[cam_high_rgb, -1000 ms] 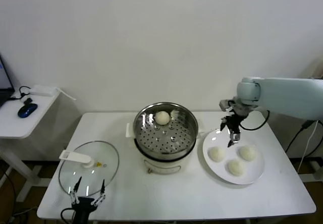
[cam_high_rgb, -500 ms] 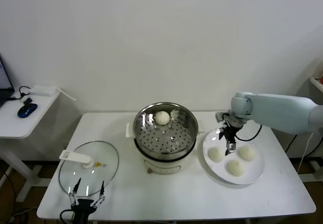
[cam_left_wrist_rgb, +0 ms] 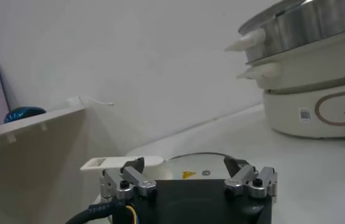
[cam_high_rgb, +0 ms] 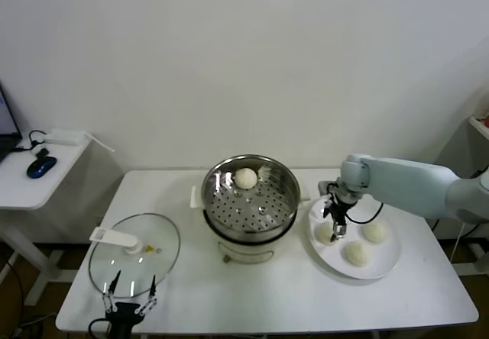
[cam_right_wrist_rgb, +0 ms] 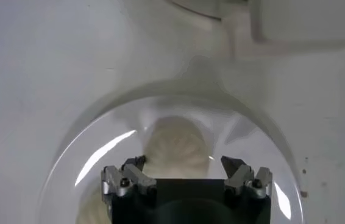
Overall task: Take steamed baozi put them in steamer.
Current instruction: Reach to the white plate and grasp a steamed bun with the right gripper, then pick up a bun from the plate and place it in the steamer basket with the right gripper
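Head view: the steamer (cam_high_rgb: 250, 196) sits mid-table with one baozi (cam_high_rgb: 245, 178) at its 12 o'clock. The lid (cam_high_rgb: 134, 253) lies at the steamer's 8 o'clock, the left gripper (cam_high_rgb: 130, 301) parked at its near edge, fingers spread. At 3 o'clock the plate (cam_high_rgb: 382, 261) holds three buns; the right gripper (cam_high_rgb: 336, 221) hangs over the bun nearest the steamer.

Left wrist view: steamer base (cam_left_wrist_rgb: 319, 109), lid handle (cam_left_wrist_rgb: 120, 163).

Right wrist view: fingers spread, straddling that bun (cam_right_wrist_rgb: 177, 149), not pinching.
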